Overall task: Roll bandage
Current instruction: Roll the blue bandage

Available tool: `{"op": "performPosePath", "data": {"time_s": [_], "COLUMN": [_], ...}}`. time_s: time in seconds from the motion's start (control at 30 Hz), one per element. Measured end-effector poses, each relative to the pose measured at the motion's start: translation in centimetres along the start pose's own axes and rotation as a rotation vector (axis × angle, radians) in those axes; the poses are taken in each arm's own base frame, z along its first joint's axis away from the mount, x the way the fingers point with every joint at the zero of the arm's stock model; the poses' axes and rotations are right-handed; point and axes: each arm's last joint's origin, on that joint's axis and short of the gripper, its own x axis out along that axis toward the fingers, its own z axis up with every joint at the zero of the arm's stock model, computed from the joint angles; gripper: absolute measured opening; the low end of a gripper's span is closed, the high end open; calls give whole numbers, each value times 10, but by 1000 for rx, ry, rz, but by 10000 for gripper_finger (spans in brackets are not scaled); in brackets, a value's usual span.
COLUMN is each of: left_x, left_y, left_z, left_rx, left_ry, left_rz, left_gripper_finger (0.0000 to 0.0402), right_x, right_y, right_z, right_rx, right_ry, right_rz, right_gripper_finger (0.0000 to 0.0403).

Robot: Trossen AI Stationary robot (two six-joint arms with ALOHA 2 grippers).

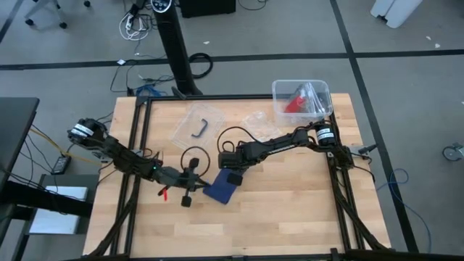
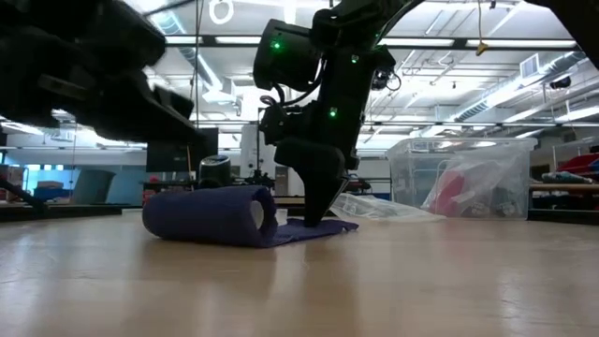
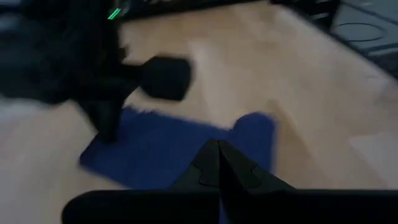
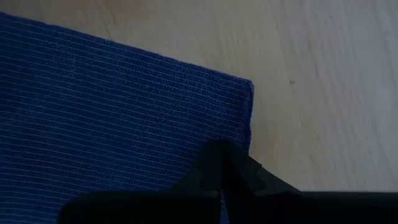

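Note:
The dark navy bandage [image 1: 220, 190] lies on the table near its middle, partly rolled. In the low view the roll [image 2: 211, 216] rests on its side and a flat tail [image 2: 323, 230] runs out from it. My right gripper [image 2: 313, 221] stands shut on the tail; the right wrist view shows the fabric [image 4: 112, 118] under its tips. My left gripper [image 1: 190, 181] is just left of the roll, and its fingers [image 3: 214, 163] show shut over the blue fabric [image 3: 161, 149]. My right gripper presses its shut fingertips down on the flat tail, close to the corner of its free end [image 4: 239, 102]. The fingers come from above, pointing down. The tail lies flat on the table under them. My left gripper: I cannot tell whether it touches the roll.
A clear plastic box [image 1: 301, 98] with a red item stands at the far right. A clear plastic lid with a dark hook-shaped piece [image 1: 199, 125] and a clear bag [image 1: 257, 119] lie at the far side. Bare wood [image 1: 290, 210] lies toward the near edge.

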Motion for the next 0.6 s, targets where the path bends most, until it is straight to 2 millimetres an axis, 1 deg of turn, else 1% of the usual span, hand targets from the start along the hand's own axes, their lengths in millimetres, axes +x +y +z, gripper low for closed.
{"op": "performPosePath", "data": {"time_s": [0.07, 0.17, 0.27, 0.47, 0.6], "left_x": [3, 7, 18, 46, 55], "left_y": [5, 4, 1, -8, -16], "left_z": [-3, -6, -7, -10, -19], "left_rx": [-26, -42, -37, -26, -39], "left_ry": [26, 50, 87, 187, 235], "left_rz": [-14, -83, -124, -201, -248], "left_gripper_finger": [1, 1, 1, 1, 1], "right_x": [0, 0, 0, 3, 7], "right_y": [0, 0, -1, -5, -10], "right_z": [0, 0, 1, -2, -7], "right_rx": [-1, -3, -8, -10, -9], "right_ry": [-1, -3, -2, 10, 30], "right_rz": [1, 2, 5, -3, -34], "right_gripper_finger": [0, 0, 0, 0, 0]}}
